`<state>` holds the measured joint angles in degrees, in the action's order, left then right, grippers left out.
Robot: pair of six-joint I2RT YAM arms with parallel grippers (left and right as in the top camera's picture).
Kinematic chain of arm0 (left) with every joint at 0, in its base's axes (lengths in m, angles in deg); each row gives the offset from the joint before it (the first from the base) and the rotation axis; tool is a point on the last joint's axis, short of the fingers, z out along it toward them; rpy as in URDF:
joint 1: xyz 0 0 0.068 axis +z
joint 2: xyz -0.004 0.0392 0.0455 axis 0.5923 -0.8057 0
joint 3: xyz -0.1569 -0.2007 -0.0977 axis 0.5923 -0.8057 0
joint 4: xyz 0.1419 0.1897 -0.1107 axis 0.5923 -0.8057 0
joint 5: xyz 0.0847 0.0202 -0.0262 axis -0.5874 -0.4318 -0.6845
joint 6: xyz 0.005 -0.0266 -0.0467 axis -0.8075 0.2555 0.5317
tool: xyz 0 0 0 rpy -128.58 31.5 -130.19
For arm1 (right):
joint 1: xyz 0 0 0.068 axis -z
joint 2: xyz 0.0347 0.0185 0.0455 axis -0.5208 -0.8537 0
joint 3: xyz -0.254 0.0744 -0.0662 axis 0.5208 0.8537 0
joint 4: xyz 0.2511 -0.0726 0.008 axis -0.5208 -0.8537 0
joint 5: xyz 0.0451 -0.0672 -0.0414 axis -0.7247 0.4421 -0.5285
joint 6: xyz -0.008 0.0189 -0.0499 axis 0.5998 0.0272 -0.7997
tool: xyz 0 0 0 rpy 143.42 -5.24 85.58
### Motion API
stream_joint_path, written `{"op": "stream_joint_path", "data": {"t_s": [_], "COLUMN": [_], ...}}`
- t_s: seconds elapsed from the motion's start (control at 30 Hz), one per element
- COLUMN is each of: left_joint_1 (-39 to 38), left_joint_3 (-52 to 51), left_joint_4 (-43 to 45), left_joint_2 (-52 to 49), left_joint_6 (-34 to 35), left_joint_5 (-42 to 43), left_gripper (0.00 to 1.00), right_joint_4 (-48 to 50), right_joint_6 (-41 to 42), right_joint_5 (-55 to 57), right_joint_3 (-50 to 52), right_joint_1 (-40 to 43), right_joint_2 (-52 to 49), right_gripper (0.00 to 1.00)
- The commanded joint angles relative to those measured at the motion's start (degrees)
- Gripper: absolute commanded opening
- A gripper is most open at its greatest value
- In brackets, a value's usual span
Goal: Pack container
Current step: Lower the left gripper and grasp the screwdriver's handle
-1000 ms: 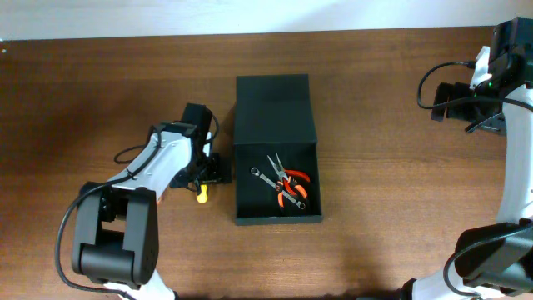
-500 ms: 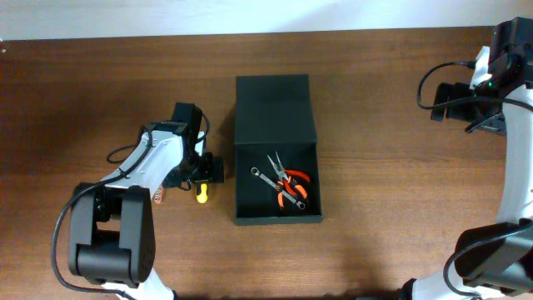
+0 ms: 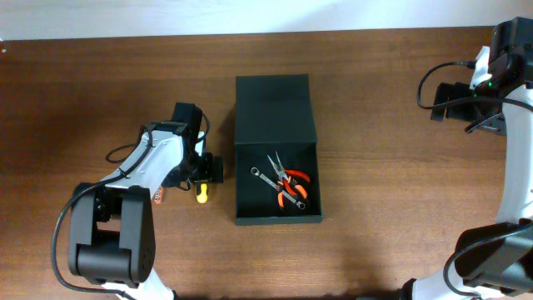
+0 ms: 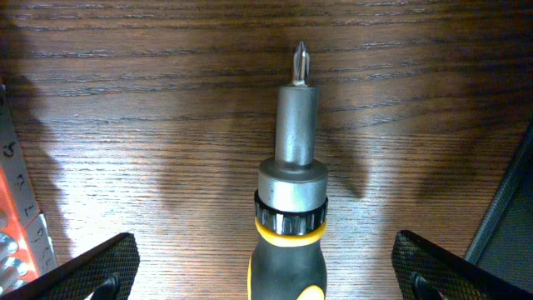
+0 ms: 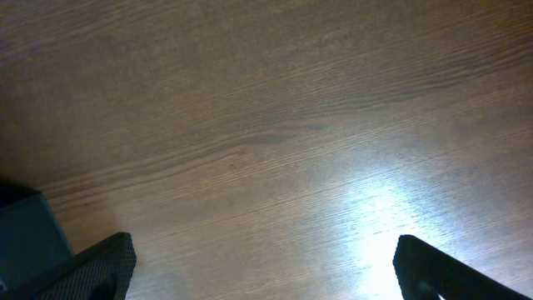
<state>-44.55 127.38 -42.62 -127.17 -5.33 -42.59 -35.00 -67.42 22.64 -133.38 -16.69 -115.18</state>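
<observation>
The container is a dark rectangular box in the middle of the table, its flap lid folded back. Inside lie a wrench and orange-handled pliers. A black-and-yellow screwdriver lies on the table just left of the box. My left gripper is open and low over it. In the left wrist view the screwdriver lies between the spread fingers, untouched. My right gripper is open and empty at the far right; its fingers hang over bare wood.
An orange and grey tool with printed numbers lies left of the screwdriver. The container's wall is close on the right of the left gripper. A corner of the container shows in the right wrist view.
My left arm has shifted slightly to the left over the screwdriver, then held still. The right arm has not moved.
</observation>
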Motion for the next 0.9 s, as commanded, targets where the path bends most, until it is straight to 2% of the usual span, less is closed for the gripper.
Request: {"op": "stream_joint_path", "data": {"t_s": [0.0,0.87], "left_joint_1": [0.0,-0.8], "left_joint_3": [-0.3,-0.4], "left_joint_4": [0.0,0.8], "left_joint_2": [-0.7,-0.7], "left_joint_6": [-0.7,-0.7], "left_joint_5": [-0.6,-0.2], "left_gripper": [0.99,0.99], "right_joint_4": [0.0,0.0], "right_joint_6": [0.5,0.5], "right_joint_5": [0.5,0.5], "right_joint_3": [-0.1,-0.1], "right_joint_1": [0.3,0.3], "right_joint_2": [0.4,0.4], "right_gripper": [0.99,0.99]}}
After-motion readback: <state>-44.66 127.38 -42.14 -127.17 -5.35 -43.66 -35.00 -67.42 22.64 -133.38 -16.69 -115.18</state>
